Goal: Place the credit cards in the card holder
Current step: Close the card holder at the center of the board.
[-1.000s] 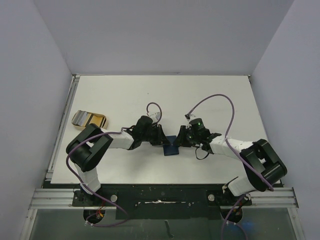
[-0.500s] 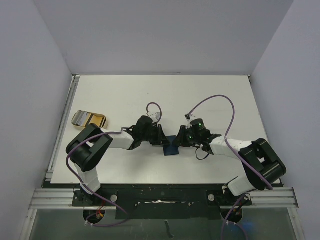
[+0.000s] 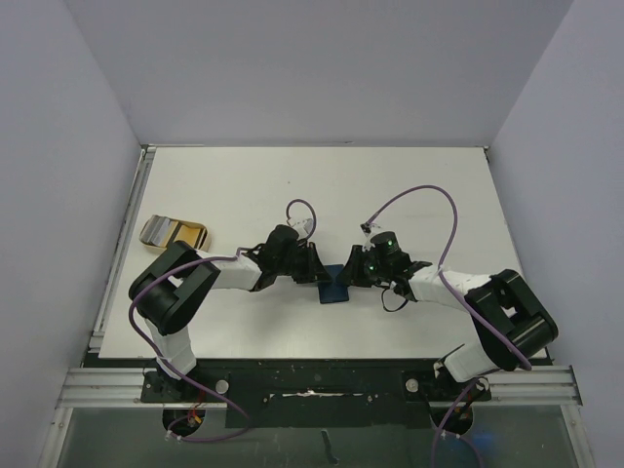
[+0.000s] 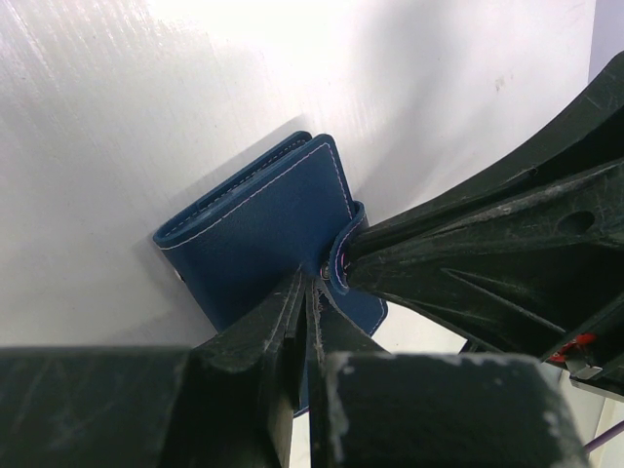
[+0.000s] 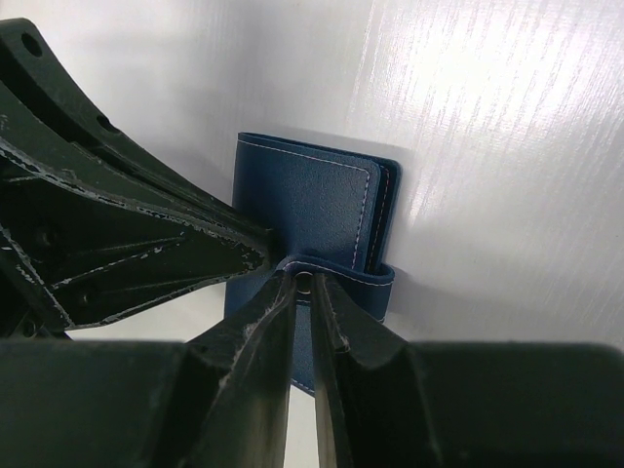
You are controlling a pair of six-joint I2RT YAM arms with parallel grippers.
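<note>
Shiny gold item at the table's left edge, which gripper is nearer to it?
Left. The left gripper is to the gold item's right, at the folded dark blue leather wallet mid-table; the right gripper meets that wallet from the opposite side, farther away.

The top camera sits above and behind my two bases, looking steeply down. It is far enough off to take in the whole white table [image 3: 409,185] and both arms at full length.

My left wrist camera rides just behind my left gripper [image 4: 310,281] and looks along its black fingers. It is very close to the small navy-blue stitched folding wallet [image 4: 255,229] on the tabletop. My right wrist camera sits the same way behind my right gripper [image 5: 304,283] and faces the opposite direction.

Both wrist views share the wallet and its snap tab, and each shows the other gripper's fingers. In the top view that same spot lies mid-table, between my two wrists.
</note>
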